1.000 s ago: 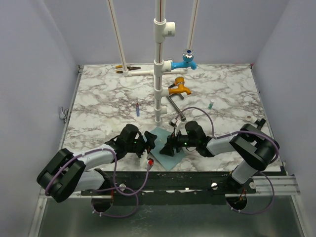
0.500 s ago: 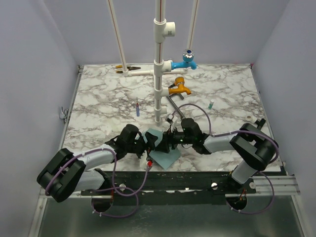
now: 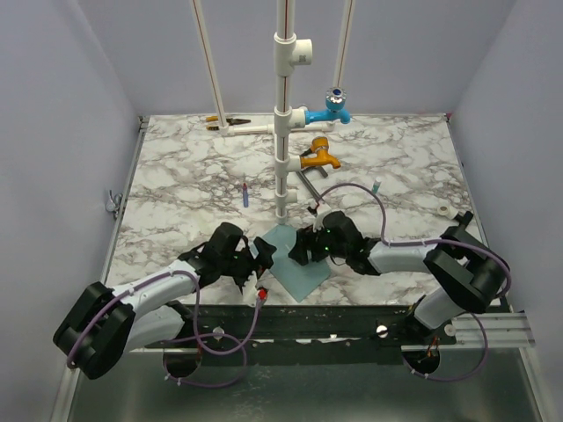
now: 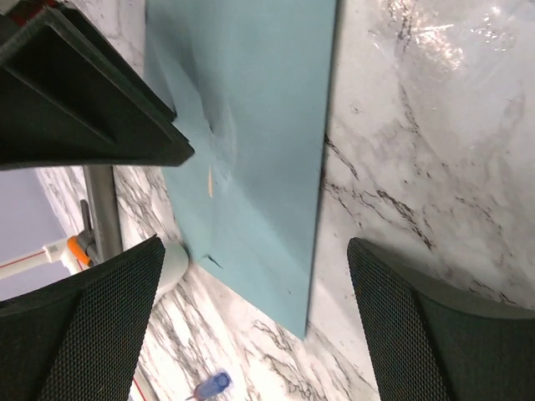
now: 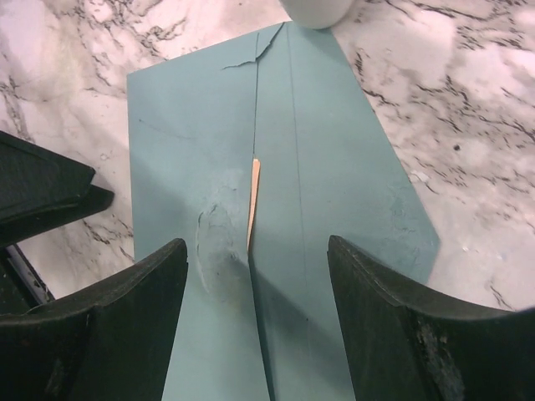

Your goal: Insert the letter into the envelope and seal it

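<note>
The teal-blue envelope (image 3: 301, 268) lies flat on the marble table near the front edge, between the two grippers. Its flap is folded down over the body (image 5: 334, 192). Only a thin tan sliver of the letter (image 5: 254, 199) shows in the gap along the flap edge, and it also shows in the left wrist view (image 4: 209, 180). My left gripper (image 3: 261, 255) is open and empty just off the envelope's left corner (image 4: 255, 251). My right gripper (image 3: 297, 250) is open and empty, low over the envelope's far side (image 5: 255, 251).
A white pipe stand (image 3: 281, 132) with a blue valve (image 3: 334, 105) and an orange valve (image 3: 318, 156) rises just behind the envelope; its base (image 5: 313, 8) touches the envelope's far corner. A blue pen (image 3: 245, 192), a metal tool (image 3: 312, 192) and a small teal bottle (image 3: 376, 186) lie further back.
Half a second ago part of the envelope stood lifted between the grippers; now it lies flat and folded. The right gripper has drawn back a little; the left arm has shifted slightly.
</note>
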Available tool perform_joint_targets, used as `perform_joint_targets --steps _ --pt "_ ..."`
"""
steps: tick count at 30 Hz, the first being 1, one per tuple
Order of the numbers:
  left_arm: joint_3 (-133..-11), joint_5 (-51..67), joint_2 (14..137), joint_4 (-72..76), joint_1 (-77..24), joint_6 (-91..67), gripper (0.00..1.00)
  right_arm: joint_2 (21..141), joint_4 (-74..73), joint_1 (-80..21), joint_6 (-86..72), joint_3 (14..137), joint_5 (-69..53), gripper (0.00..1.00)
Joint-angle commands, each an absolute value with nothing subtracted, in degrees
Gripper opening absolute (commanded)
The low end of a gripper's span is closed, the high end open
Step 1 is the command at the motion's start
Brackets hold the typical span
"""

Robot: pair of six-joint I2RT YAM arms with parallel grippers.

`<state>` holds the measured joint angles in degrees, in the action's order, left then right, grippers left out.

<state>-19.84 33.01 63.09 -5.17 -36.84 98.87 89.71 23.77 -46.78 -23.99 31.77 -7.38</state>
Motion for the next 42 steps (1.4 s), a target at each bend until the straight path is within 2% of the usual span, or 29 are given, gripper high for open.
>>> perform_joint_targets --steps 1,7,14,19,25,33,42 --pt "-20.68 32.30 62.62 -15.98 -36.39 97.00 0.91 88.46 14.73 -46.93 -23.80 28.35 -3.06 0.72" --pt "-20.72 32.57 62.69 -7.94 -36.17 90.62 0.89 83.10 13.45 -46.93 -20.55 25.33 -7.84 0.71" --pt "-17.32 33.01 64.28 4.90 -36.21 91.94 0.92 80.82 4.09 -46.98 -22.80 30.56 -8.69 0.67" --pt "-17.05 35.41 66.18 9.38 -36.21 94.18 0.92 78.50 9.48 -47.02 -28.23 32.25 -7.09 0.73" --pt "-18.80 38.19 68.89 10.61 -36.21 95.03 0.92 85.30 18.80 -47.02 -31.22 33.32 -5.14 0.74" --pt "-20.68 39.60 71.46 10.37 -34.46 95.94 0.93 90.21 19.57 -47.02 -29.91 35.29 -1.82 0.75" --pt "-21.11 42.88 74.51 9.63 -34.00 96.79 0.93 93.40 28.81 -47.02 -32.68 32.86 -9.32 0.75"
